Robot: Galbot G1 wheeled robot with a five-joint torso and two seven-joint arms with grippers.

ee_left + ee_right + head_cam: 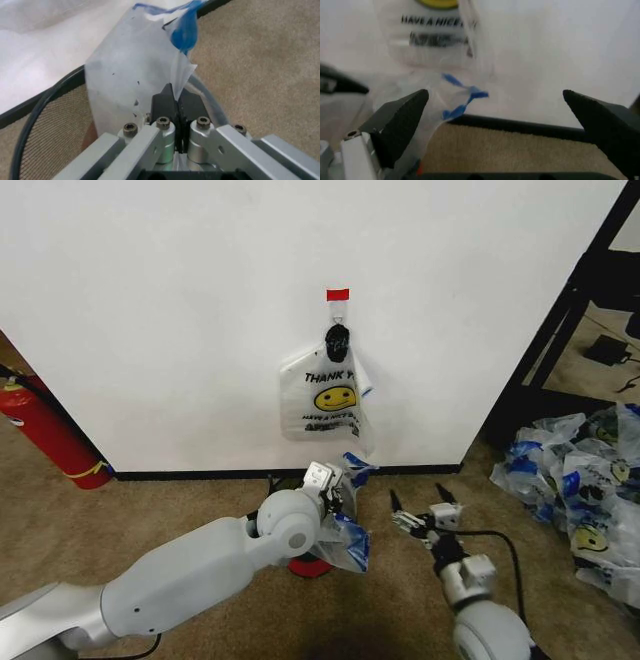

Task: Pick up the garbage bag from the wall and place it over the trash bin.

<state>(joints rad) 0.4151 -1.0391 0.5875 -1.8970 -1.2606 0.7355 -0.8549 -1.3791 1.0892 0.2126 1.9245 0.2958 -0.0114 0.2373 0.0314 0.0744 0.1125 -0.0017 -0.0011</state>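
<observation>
Head view: 1 thin translucent white "THANK YOU" smiley bag [322, 397] hanging on the plain white wall [180, 300] from 1 red-taped hook [338, 296]; a 2nd thin translucent blue-trimmed garbage bag [345, 535] held low by the left gripper [335, 492], over the red-based bin [310, 566]. Right gripper [425, 515] nearby, spread, holding nothing. Pile of similar bags [575, 500] far right.

Left wrist view: 2 black fingers [162, 103] pinching the bag's plastic beside the dark round bin rim [30, 108].

Right wrist view: 2 black fingers [402, 120] wide apart.

Even bright indoor light; wall [150, 300] near overexposed; soft shadows on carpet [150, 510]; right wrist view blurred.
</observation>
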